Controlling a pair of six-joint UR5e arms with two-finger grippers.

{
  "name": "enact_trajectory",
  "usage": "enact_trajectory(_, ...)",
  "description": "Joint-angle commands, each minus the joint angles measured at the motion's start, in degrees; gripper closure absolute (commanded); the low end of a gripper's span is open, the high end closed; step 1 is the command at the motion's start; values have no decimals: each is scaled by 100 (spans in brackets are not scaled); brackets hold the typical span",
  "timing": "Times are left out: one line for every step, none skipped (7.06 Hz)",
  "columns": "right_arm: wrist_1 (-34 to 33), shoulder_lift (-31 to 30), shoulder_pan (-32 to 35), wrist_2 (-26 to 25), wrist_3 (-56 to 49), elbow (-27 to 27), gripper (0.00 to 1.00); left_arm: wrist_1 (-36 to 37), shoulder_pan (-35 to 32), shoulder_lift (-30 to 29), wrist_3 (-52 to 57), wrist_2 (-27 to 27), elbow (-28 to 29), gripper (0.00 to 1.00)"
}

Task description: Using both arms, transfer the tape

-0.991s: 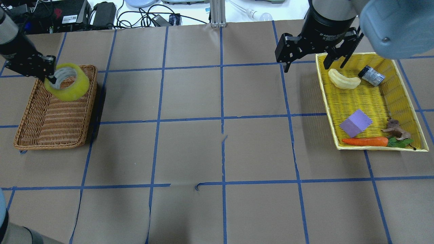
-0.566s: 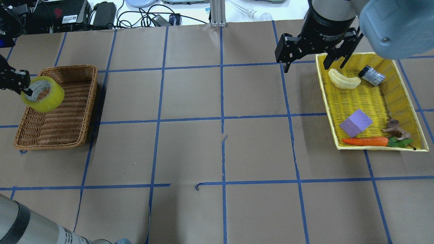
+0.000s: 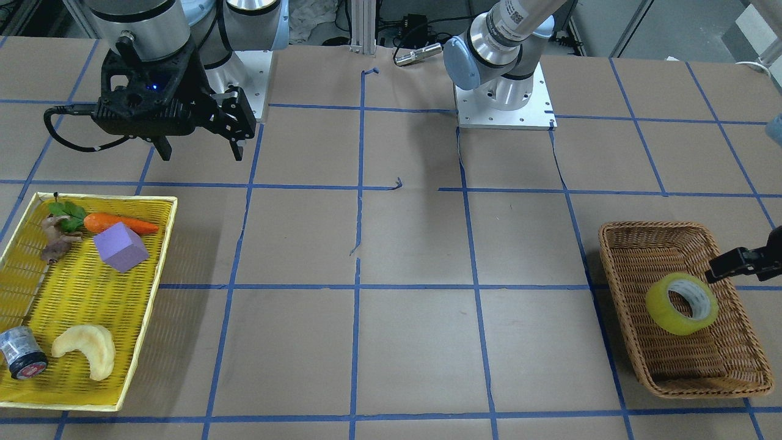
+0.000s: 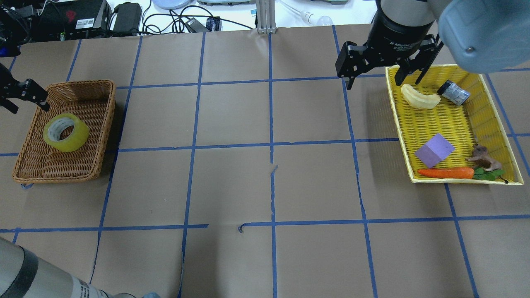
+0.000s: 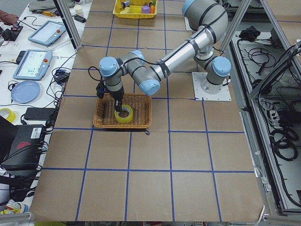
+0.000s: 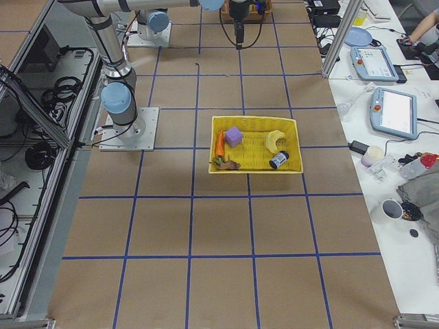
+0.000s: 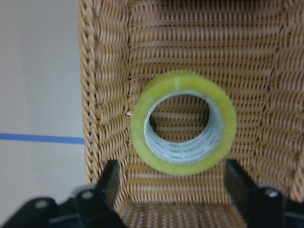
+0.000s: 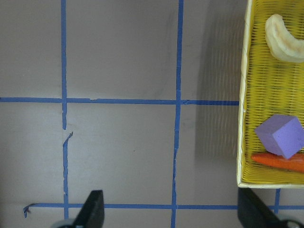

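Note:
The yellow tape (image 4: 66, 132) lies flat in the brown wicker basket (image 4: 108, 124) at the table's left; it also shows in the front view (image 3: 681, 304) and side view (image 5: 123, 114). My left gripper (image 4: 25, 106) is open and empty, just above the basket's far left edge, apart from the tape. In the left wrist view the tape (image 7: 184, 122) lies on the basket floor ahead of the spread fingers (image 7: 110, 179). My right gripper (image 4: 377, 80) is open and empty, hovering by the far left corner of the yellow tray (image 4: 455, 120).
The yellow tray (image 3: 79, 287) holds a banana (image 4: 419, 98), a small grey cylinder (image 4: 454, 92), a purple cube (image 4: 434, 150) and a carrot (image 4: 446, 173). Cables and boxes (image 4: 83, 16) lie beyond the table's far edge. Brown paper with blue tape lines covers the table.
The left gripper carried the tape leftwards over the basket, then opened and let it go; the tape now lies in the basket. The basket shifted slightly left. The right arm stayed still.

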Motion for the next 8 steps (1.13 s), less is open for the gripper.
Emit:
enact_trajectory(0,0,0,17,-9,-7,0,-1406,-614,855,-1088,263,280,0)
enact_trajectory(0,0,0,26,0,-7,0,-1622,-1122,1234,-1904,282,351,0)
enact_trajectory(0,0,0,26,0,-7,0,-1616,-1762,1385,-2182,74,343,0)
enact_trajectory(0,0,0,26,0,2,0,-1624,-2343,1491,-2507,-398,256,0)
enact_trajectory(0,0,0,44,0,2,0,-1624,-2697,1597,-2789,-403,125,0)
enact_trajectory(0,0,0,70,9,-7,0,-1581,-2883,1694,-2835,-403,-146,0)
enact_trajectory(0,0,0,61,26,-7,0,-1389,-2946,1738,-2862,-403,-358,0)
enact_trajectory(0,9,0,79,52,-24,0,-1300,-2955,1773,-2827,-403,-404,0)
